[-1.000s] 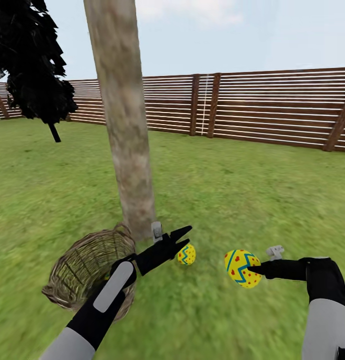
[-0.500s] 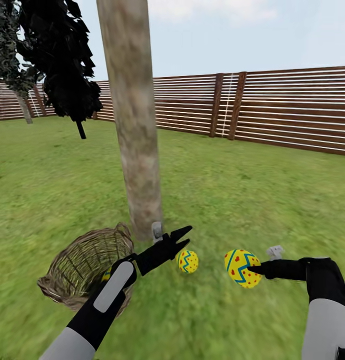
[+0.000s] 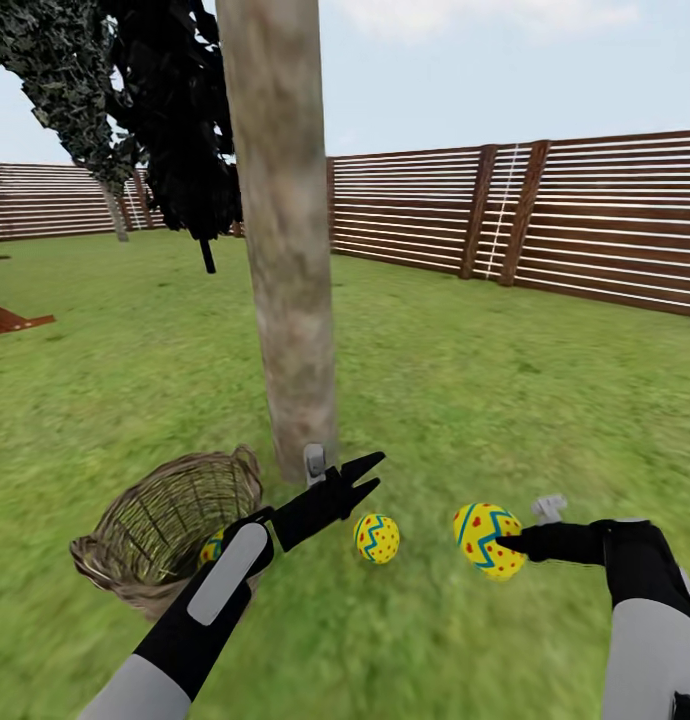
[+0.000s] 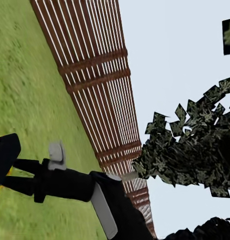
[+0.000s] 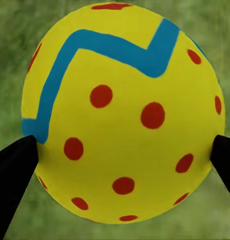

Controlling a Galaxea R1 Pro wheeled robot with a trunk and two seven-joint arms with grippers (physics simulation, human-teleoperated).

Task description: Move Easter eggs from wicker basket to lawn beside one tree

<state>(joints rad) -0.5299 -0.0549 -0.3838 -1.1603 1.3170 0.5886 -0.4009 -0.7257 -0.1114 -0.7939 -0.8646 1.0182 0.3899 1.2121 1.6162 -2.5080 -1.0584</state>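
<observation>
Lawn [image 3: 545,400] by the tree [image 3: 285,250]: view has swung left.
Your right gripper [image 3: 505,543] stays clamped on an egg [image 3: 482,540]; left gripper [image 3: 357,478] empty, fingers apart.

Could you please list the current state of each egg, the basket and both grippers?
Egg on the lawn: lying free on the grass near the tree trunk.
Held egg: clamped in the right gripper, off the ground.
Third egg: inside the wicker basket.
Wicker basket: upright, mouth facing up.
Left gripper: open, empty.
</observation>
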